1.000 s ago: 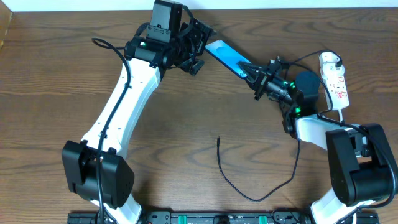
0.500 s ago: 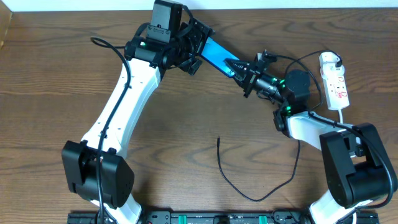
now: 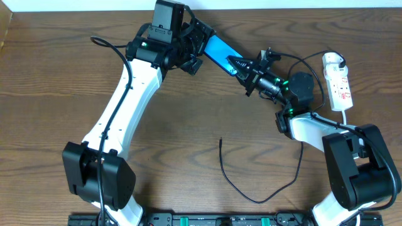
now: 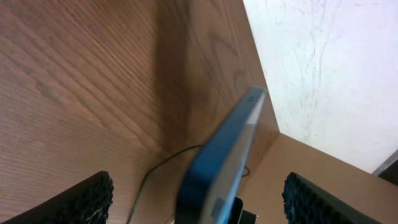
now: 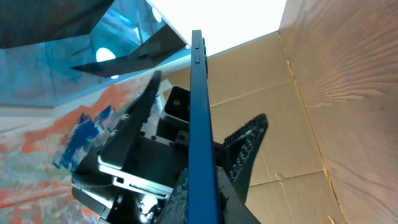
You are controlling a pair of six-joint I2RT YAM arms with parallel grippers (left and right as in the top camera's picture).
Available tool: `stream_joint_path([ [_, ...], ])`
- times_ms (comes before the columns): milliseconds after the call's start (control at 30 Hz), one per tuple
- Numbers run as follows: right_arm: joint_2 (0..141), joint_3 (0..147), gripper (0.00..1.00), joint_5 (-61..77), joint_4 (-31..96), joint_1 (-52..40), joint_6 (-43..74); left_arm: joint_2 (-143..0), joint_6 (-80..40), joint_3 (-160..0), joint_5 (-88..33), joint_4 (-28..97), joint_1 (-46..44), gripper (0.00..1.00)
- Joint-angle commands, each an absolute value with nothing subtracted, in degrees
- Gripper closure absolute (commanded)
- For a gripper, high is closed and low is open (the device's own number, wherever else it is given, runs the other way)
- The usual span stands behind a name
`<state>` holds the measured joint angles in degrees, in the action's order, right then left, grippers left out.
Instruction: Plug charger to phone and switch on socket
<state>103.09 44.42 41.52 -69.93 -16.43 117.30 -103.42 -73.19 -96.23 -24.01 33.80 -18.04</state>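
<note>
Clamping the phone (image 3: 220, 54) by its lower-right end, the right hand (image 3: 247, 64) is closed on it, its pads (image 5: 180, 200) hard against the thin body in its own wrist view. The phone is held roughly flat, a broad face up, and looks lifted off the desk (image 3: 63, 81). Its other end reaches into the left hand (image 3: 196, 45), which is spread wide. That hand's fingers (image 4: 93, 199) sit far out on either side of the phone and touch nothing.

The main danger, as I judge it, is the handover. Only one hand carries the phone, and by one end. If the right hand lets go before the left has closed, the phone falls to the desk. If the left closes off-centre, it could twist the phone in the grip or knock the right hand, since the two are near each other. I cannot tell which end has the port, so the left hand may end up covering it. The cable (image 3: 221, 149) lies well apart on the desk, its free tip untouched. The power strip (image 3: 339, 81) sits at the far right.

Compared with a second ago, the right hand has carried the phone up and to the left, into the left hand's open span. Over the last half second little changes. Cable and power strip lie where they were.
</note>
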Motion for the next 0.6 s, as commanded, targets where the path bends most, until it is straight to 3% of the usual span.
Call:
stream_joint_path([
  [0, 102.21, 46.15, 0.99, 40.16, -70.98, -16.93, 117.56, -103.18, -71.79, -96.44, -22.55, 33.71, -17.76, 0.14],
  [300, 102.21, 46.13, 0.99, 40.25, -70.96, -16.93, 117.56, -103.18, -70.67, -96.44, -22.17, 33.74, -17.74, 0.14],
  [333, 102.21, 46.13, 0.98, 40.32, -70.96, -16.93, 117.56, -103.2, -70.65, -96.44, -22.2, 33.78, -17.72, 0.19],
  [400, 102.21, 46.13, 0.99, 40.6, -70.91, -16.86, 117.56, -103.2, -70.48, -96.42, -22.63, 34.24, -17.26, 0.2],
  [567, 102.21, 46.13, 0.99, 40.71, -70.91, -16.82, 117.56, -103.2, -70.67, -94.28, -30.24, 31.68, -13.72, 0.19],
])
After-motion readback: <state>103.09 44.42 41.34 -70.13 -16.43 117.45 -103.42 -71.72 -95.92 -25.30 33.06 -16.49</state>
